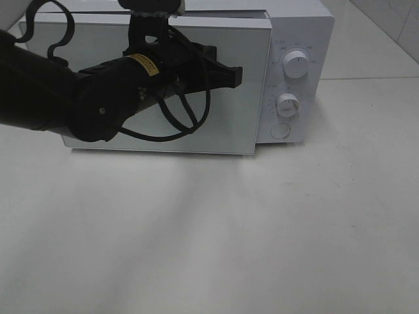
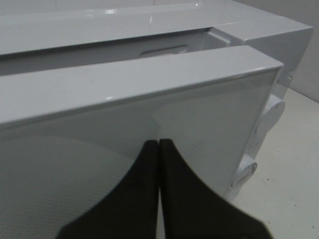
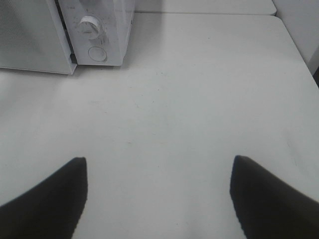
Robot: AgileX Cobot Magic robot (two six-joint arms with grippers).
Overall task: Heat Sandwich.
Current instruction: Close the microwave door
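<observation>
The sandwich does not show in any view. A white microwave [image 1: 298,33] stands at the back of the table, and its mirrored door [image 1: 229,124] sits a little off the body, with a narrow gap along the top in the left wrist view. My left gripper [image 1: 236,75] is shut with nothing in it, its tips right in front of the door [image 2: 199,114]. The two black fingers [image 2: 149,164] lie pressed together. My right gripper [image 3: 159,160] hangs open and empty over the bare table, well away from the microwave [image 3: 99,20].
On the microwave's right panel are two round knobs [image 1: 296,65] [image 1: 287,104] and a round button [image 1: 280,131]. The white table [image 1: 209,235] spreads out in front of it. A tiled wall rises at the back right.
</observation>
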